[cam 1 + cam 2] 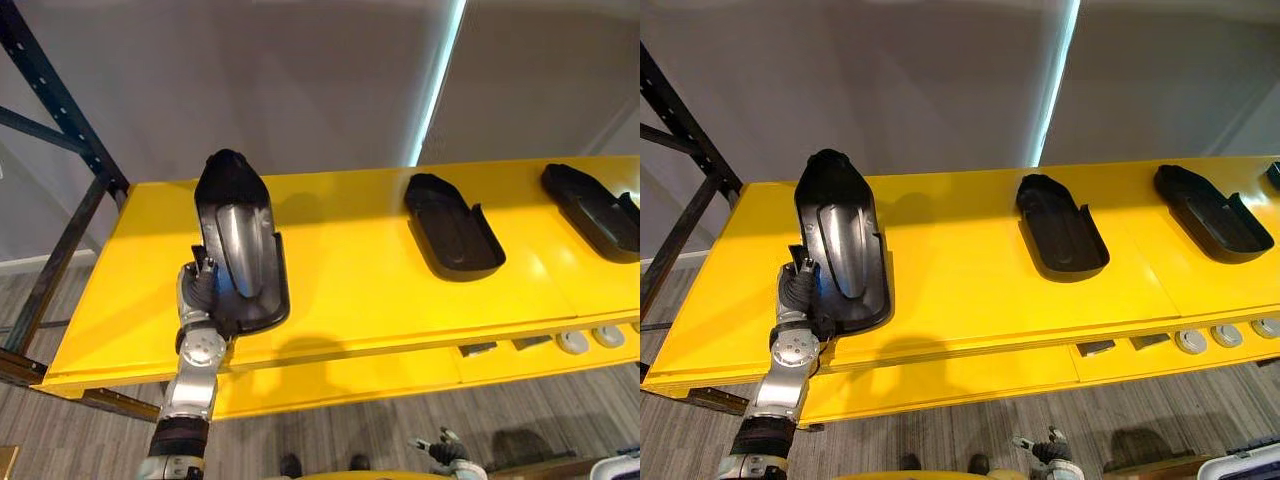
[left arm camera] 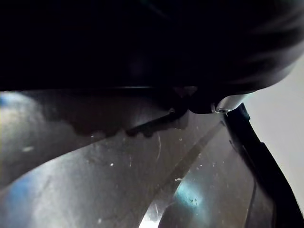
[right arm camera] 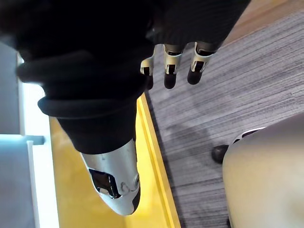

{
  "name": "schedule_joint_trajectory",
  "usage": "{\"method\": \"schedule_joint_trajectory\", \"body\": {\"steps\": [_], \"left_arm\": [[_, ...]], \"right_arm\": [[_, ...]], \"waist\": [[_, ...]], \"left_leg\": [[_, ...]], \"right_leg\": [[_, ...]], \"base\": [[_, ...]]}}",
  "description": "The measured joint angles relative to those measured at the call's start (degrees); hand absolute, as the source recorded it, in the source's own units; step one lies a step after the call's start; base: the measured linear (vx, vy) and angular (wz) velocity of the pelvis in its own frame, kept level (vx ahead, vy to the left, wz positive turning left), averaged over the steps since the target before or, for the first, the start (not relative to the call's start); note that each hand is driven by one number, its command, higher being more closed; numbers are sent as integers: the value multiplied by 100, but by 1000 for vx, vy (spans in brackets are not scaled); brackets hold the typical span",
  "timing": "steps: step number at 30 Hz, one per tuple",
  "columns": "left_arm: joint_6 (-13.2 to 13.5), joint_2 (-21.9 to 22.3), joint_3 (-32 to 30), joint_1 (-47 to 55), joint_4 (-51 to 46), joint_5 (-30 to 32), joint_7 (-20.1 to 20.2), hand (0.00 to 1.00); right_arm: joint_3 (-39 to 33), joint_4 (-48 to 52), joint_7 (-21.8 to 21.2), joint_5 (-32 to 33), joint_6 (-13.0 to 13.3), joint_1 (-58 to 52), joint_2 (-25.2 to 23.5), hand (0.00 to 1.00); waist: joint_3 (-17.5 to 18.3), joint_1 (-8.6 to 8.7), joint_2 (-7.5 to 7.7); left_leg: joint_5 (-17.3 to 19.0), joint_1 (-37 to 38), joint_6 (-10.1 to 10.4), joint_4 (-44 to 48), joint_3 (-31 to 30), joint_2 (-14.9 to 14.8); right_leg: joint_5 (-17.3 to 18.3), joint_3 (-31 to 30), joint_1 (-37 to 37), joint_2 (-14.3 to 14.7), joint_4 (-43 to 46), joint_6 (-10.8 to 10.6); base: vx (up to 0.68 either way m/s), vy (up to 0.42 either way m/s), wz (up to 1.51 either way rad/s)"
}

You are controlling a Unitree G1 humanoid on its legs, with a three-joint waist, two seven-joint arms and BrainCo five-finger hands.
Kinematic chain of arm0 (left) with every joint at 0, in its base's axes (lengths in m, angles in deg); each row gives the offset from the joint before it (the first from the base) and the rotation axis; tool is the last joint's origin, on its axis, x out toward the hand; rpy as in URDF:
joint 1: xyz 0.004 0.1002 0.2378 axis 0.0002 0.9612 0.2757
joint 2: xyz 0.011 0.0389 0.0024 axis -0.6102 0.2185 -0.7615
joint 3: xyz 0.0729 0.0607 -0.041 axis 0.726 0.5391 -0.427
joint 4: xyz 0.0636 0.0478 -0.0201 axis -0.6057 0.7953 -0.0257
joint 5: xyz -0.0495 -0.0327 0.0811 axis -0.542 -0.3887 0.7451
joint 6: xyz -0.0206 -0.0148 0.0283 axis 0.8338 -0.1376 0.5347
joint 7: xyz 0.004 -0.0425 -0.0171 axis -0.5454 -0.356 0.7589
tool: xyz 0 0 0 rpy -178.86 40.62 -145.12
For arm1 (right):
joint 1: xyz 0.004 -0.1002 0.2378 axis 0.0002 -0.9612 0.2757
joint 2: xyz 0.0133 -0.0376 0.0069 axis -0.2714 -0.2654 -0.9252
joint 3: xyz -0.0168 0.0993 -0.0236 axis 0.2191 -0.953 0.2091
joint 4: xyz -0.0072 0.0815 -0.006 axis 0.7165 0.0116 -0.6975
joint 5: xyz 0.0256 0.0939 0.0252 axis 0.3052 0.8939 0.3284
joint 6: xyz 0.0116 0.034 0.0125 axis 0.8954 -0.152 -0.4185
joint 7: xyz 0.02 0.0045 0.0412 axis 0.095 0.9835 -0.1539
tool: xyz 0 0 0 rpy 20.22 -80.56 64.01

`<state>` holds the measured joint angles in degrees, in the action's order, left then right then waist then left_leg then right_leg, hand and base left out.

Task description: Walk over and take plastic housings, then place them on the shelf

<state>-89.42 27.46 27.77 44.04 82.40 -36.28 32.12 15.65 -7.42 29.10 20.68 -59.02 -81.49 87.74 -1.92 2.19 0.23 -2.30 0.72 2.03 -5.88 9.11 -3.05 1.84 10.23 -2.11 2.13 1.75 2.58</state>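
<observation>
Left robot hand (image 1: 198,285) is clenched on the near rim of a glossy black scoop-shaped plastic housing (image 1: 238,240). It holds the housing tilted up over the left end of the yellow shelf (image 1: 350,290), long axis running away from the hand (contact with the shelf is unclear). A second black housing (image 1: 452,225) and a third black housing (image 1: 592,210) lie flat farther right; the right robot hand (image 3: 171,71) hangs low, fingers slack.

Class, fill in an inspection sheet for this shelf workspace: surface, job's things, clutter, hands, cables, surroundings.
Surface: yellow shelf, upper board.
Job's things: held housing tilted up at the left; middle housing and right housing lying flat.
Clutter: grey discs and small dark pieces on the lower board.
Hands: left hand grips the held housing's lower edge; right hand open, low over the floor.
Cables: nothing seen.
Surroundings: dark rack post, grey wall.
</observation>
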Motion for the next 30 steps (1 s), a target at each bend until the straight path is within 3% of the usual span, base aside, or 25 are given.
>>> {"method": "schedule_joint_trajectory", "body": {"steps": [1, 2, 10, 24, 28, 30], "left_arm": [[-6, 0, -34, -68, 65, 7, 0, 100], [-53, -9, -76, -264, 261, 30, -1, 0], [-213, -227, -107, -816, 874, 220, -98, 0], [-196, 4, -476, -983, 849, -192, -485, 0], [-133, 226, -433, -556, -135, -341, -523, 0], [75, 299, -419, -195, -796, -530, -515, 0]], "right_arm": [[-1, -1, -1, 0, 0, 9, 3, 0], [-5, -1, -5, 0, 2, 22, 12, 0], [-26, -201, -13, -13, 4, 181, 6, 0], [-52, -214, -11, -117, -9, 295, -9, 0], [-95, -202, -9, -116, -7, 292, -12, 0], [-162, -204, -9, -110, -9, 291, -14, 0]], "waist": [[-7, 9, -9], [-26, 13, -28], [-139, 55, 62], [-287, 155, 85], [-300, 161, 106], [-304, 154, 100]], "left_leg": [[-1, 0, 1, 0, 0, -2], [-1, 0, 1, -1, 0, -6], [4, -10, 5, -3, 14, -18], [11, 13, 5, -5, -68, -4], [10, 8, 4, -5, -94, -6], [10, 3, 4, -5, -101, -11]], "right_leg": [[-1, -5, -1, 4, -1, 1], [-5, -19, -1, 13, -14, 7], [-58, -85, 49, 54, -180, 13], [-119, -125, 83, 73, -215, -8], [-126, -123, 82, 56, -215, -9], [-125, -118, 81, 49, -221, -11]], "base": [[14, -5, -6], [14, 0, -5], [38, 11, -4], [9, 14, -1], [-14, 25, 0], [0, 0, 0]]}}
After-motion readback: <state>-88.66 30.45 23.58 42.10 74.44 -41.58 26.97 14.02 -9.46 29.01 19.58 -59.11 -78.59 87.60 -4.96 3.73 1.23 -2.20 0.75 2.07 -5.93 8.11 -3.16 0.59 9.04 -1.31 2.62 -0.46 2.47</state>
